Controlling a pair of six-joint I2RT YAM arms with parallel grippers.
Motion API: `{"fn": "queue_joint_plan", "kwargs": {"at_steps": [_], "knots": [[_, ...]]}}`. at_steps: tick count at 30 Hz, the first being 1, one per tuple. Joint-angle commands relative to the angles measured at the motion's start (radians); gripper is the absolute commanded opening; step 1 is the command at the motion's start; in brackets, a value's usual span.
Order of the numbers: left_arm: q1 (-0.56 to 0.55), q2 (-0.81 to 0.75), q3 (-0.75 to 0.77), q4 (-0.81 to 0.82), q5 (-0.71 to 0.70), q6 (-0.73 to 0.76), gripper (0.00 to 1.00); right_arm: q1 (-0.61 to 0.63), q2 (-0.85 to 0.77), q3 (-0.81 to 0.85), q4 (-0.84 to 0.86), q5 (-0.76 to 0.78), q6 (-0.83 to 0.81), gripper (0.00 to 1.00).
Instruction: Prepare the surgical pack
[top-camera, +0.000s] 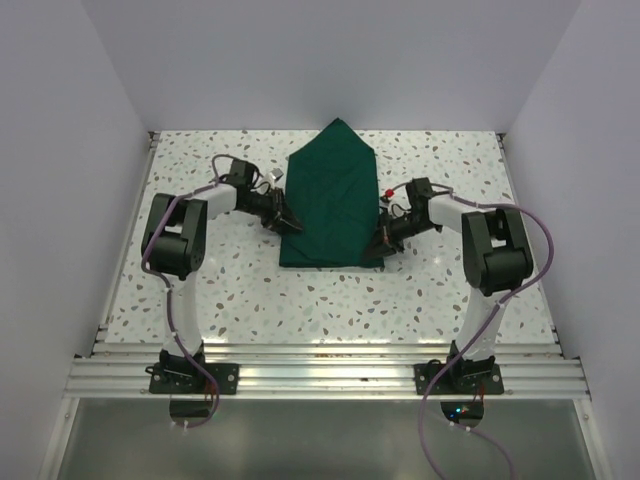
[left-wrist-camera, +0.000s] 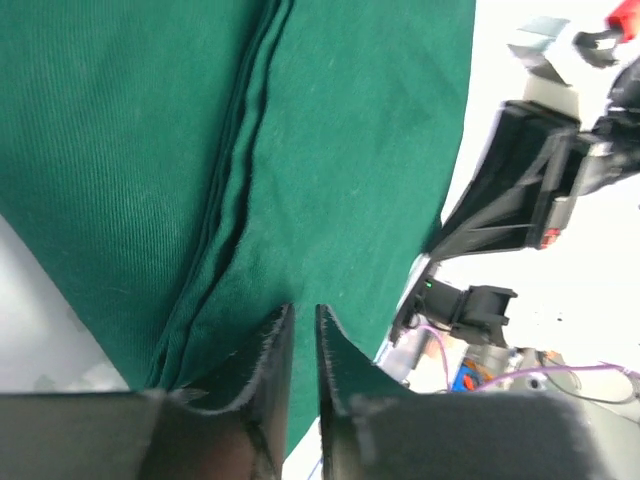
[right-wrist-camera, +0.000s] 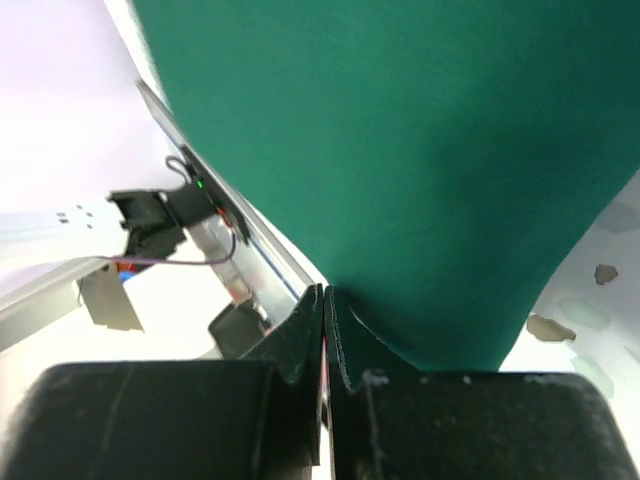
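Observation:
The surgical pack (top-camera: 330, 200) is a dark green cloth drape, folded into a bundle with a pointed far end, lying mid-table. My left gripper (top-camera: 290, 224) is at its left edge, near the front. In the left wrist view the jaws (left-wrist-camera: 303, 310) stand a narrow gap apart with green cloth (left-wrist-camera: 350, 120) in the gap. My right gripper (top-camera: 378, 240) is at the drape's right edge, near the front. In the right wrist view (right-wrist-camera: 324, 290) the jaws are pressed together, and the cloth (right-wrist-camera: 400, 130) narrows down to their tips.
The speckled table (top-camera: 450, 290) is walled on three sides. An aluminium rail (top-camera: 320, 375) runs along the near edge by the arm bases. A small red part (top-camera: 389, 190) sits on the right wrist. The right arm (left-wrist-camera: 530, 190) shows beyond the cloth.

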Motion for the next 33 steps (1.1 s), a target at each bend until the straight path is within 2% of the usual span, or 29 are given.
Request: {"fn": "queue_joint_plan", "kwargs": {"at_steps": [1,4,6,12,19,22,28,33], "knots": [[0.009,-0.052,0.071,-0.030,-0.070,0.069,0.21,-0.010,-0.097,0.093,0.014,0.030,0.026,0.00],[0.009,-0.051,0.114,0.067,-0.067,0.019,0.24,-0.010,-0.069,0.182,0.231,0.044,0.173,0.00],[0.009,-0.032,0.143,0.160,-0.060,-0.020,0.24,-0.008,-0.004,0.264,0.305,0.062,0.237,0.00],[0.010,0.090,0.206,0.410,-0.044,-0.175,0.21,-0.010,0.227,0.540,0.293,0.081,0.305,0.00],[0.029,0.204,0.298,0.464,-0.098,-0.244,0.20,-0.010,0.344,0.579,0.468,0.065,0.419,0.00],[0.036,0.245,0.341,0.437,-0.107,-0.255,0.20,-0.010,0.389,0.611,0.453,0.055,0.425,0.00],[0.049,0.302,0.378,0.251,-0.138,-0.216,0.17,-0.033,0.459,0.614,0.438,0.047,0.445,0.00],[0.052,0.316,0.376,0.121,-0.182,-0.138,0.16,-0.028,0.478,0.617,0.353,0.070,0.367,0.00]]}}
